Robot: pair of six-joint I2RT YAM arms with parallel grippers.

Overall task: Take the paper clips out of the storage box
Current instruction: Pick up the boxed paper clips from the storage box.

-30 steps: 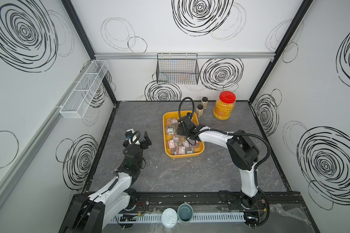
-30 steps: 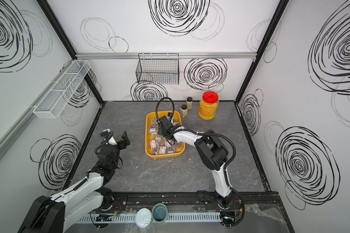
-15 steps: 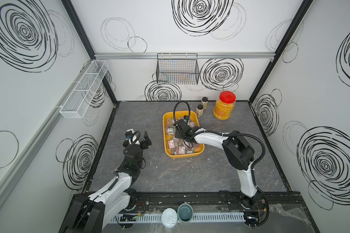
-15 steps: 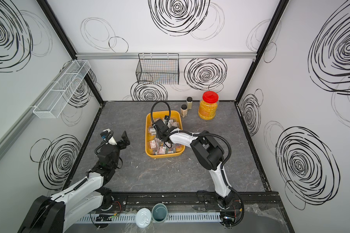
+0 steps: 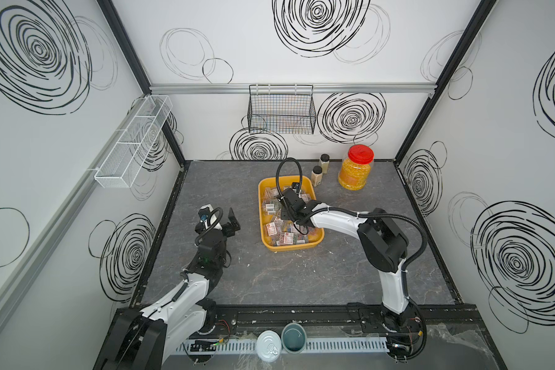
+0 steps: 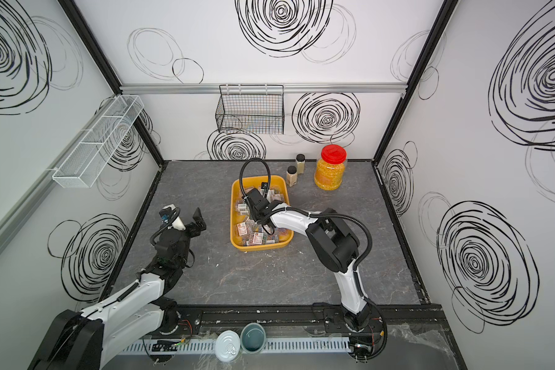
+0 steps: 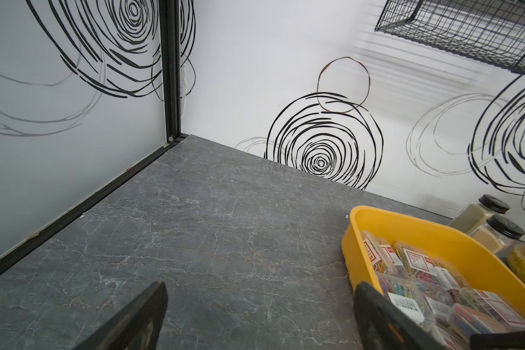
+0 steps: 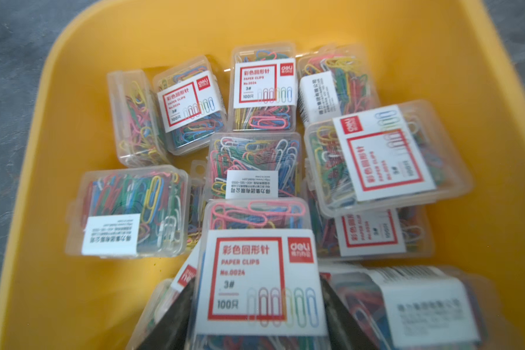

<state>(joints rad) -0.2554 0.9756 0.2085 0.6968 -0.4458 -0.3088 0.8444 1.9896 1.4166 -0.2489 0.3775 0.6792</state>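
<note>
The storage box is a shallow yellow tray in the middle of the table, seen in both top views. Several clear cases of paper clips with white-and-red labels lie piled in it. My right gripper reaches down into the tray. Its dark fingers press against both sides of one labelled case that sits on top of the pile. My left gripper hangs open and empty over bare table to the left of the tray.
Behind the tray, near the back wall, stand a red-lidded jar of yellow grains and two black-capped bottles. A black wire basket hangs on the back wall and a white mesh shelf on the left wall.
My right gripper has shifted a little leftwards inside the tray and its jaws have narrowed onto one case. The left arm has not moved.
</note>
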